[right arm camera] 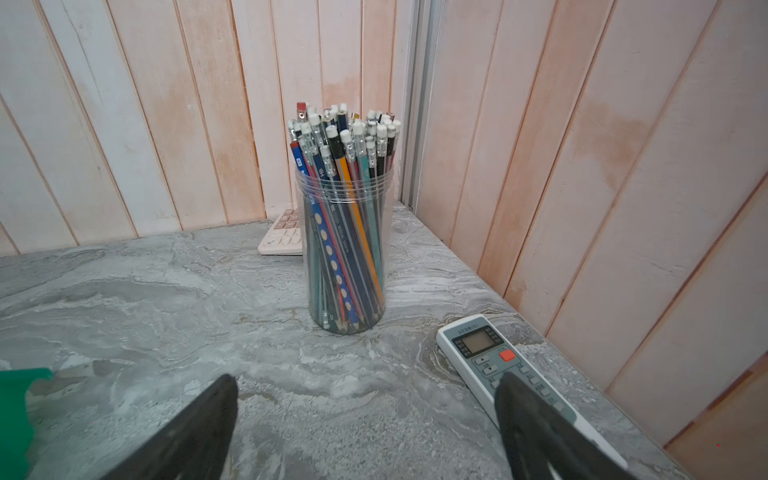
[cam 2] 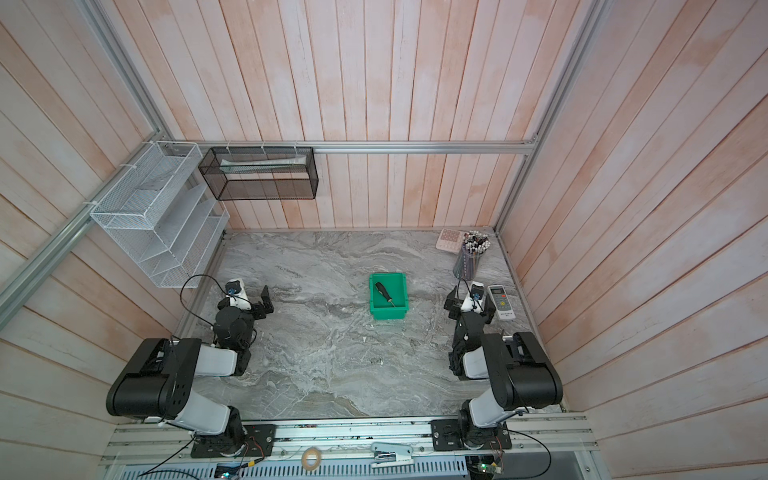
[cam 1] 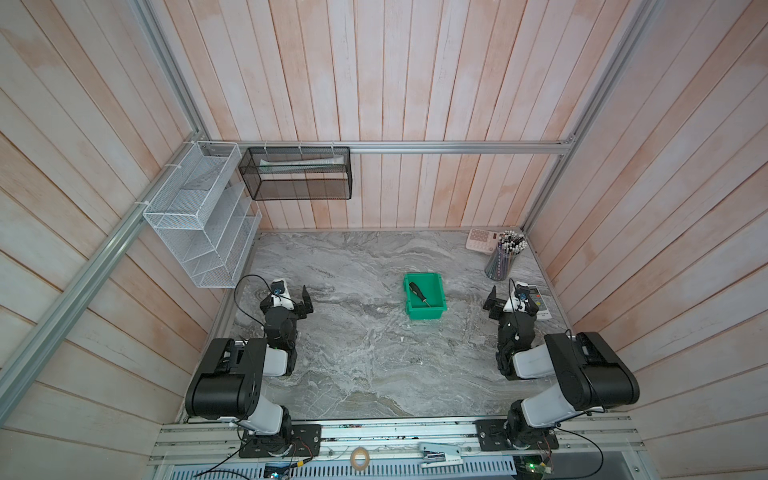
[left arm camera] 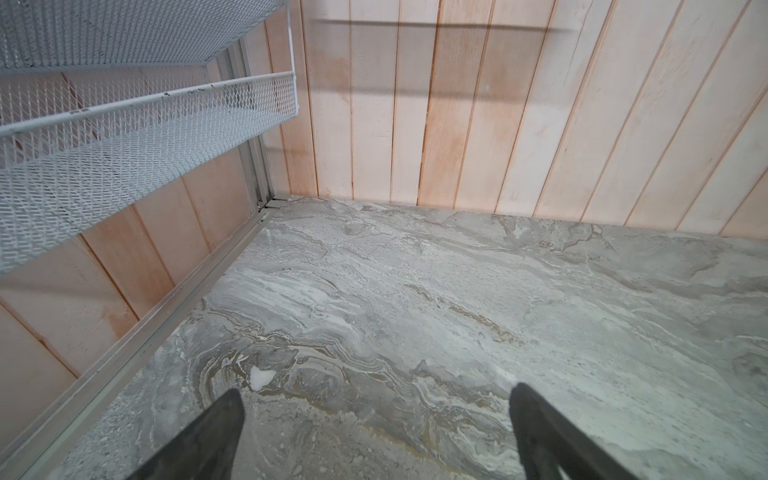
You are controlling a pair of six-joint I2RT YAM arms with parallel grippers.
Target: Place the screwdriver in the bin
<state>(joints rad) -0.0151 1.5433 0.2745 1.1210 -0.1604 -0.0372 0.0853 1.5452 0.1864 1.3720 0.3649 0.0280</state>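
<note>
Since the screwdriver lies slanted inside the bin at mid-frame, seemingly flat on its floor, the left gripper and right gripper rest wide open and empty at either side, likely because nothing remains.

Both top views hang high above my arms, looking steeply down on the whole table. My left wrist camera sits low, facing the far left corner under the white rack. My right wrist camera faces the far right corner, close to the pencil jar. It catches the bin at its edge, while both top views show it whole.
</note>
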